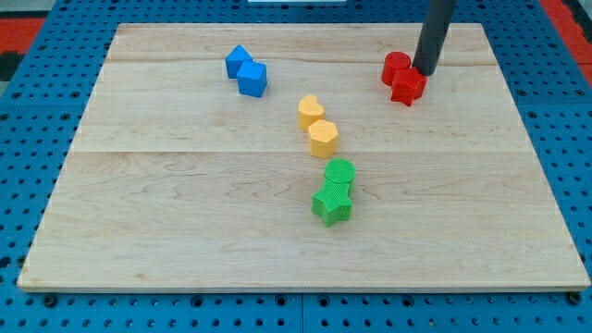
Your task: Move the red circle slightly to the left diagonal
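The red circle [396, 67] lies near the view's top right, touching a red star-like block [408, 87] just below and right of it. My tip [426, 71] is the lower end of the dark rod coming down from the view's top. It stands right beside both red blocks, on their right, at the notch between them. Whether it touches them I cannot tell.
Two blue blocks [246, 71] sit together at the upper left. A yellow heart [311, 111] and a yellow hexagon [323, 138] sit at the centre. A green circle [339, 171] and green star [331, 203] lie below them. The wooden board [139, 222] rests on blue pegboard.
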Available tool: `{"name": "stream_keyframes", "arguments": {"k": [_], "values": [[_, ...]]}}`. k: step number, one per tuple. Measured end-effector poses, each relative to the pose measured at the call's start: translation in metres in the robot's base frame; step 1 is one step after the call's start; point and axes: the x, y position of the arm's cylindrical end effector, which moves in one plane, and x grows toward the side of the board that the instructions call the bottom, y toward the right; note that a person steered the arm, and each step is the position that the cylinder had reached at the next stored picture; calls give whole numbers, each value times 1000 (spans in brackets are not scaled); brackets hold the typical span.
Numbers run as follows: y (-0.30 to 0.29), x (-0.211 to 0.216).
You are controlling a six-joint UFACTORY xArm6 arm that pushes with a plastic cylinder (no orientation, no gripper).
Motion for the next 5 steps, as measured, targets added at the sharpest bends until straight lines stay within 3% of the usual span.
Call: {"name": "stream_keyframes", "arguments": {"k": [1, 2, 3, 4, 5], "values": [[-3, 36], [3, 28], [35, -30], [10, -52], [-30, -19]]}}
